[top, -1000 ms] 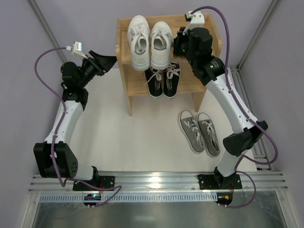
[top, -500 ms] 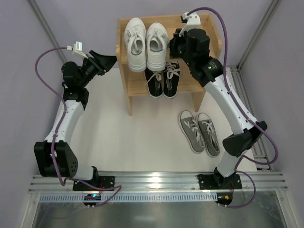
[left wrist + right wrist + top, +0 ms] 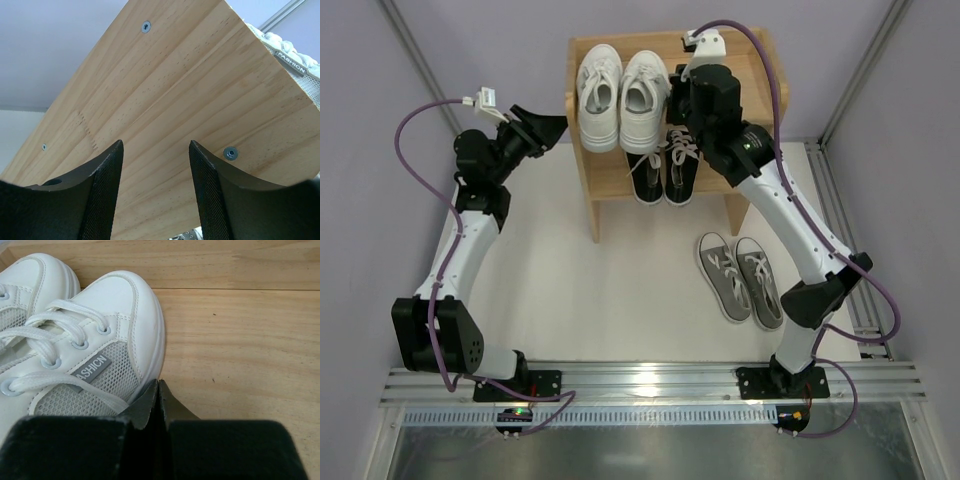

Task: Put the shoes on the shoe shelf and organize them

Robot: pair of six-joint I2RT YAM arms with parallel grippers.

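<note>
On shoe shelf (image 3: 607, 186) top tier, left part: white pair (image 3: 620, 92), side by side, toes near raised rim. Shelf's lower tier: black pair (image 3: 666, 166), partly under top tier. On surface (image 3: 620, 290) in front of shelf, toward its right end: grey pair (image 3: 742, 277), side by side. Right hand (image 3: 159, 388) over shelf top, fingers pressed together, nothing between them, tips touching side of white shoe (image 3: 100, 355) nearer shelf's middle. Left hand (image 3: 155, 192) close to shelf's left side panel (image 3: 190, 100), fingers spread apart, empty.
</note>
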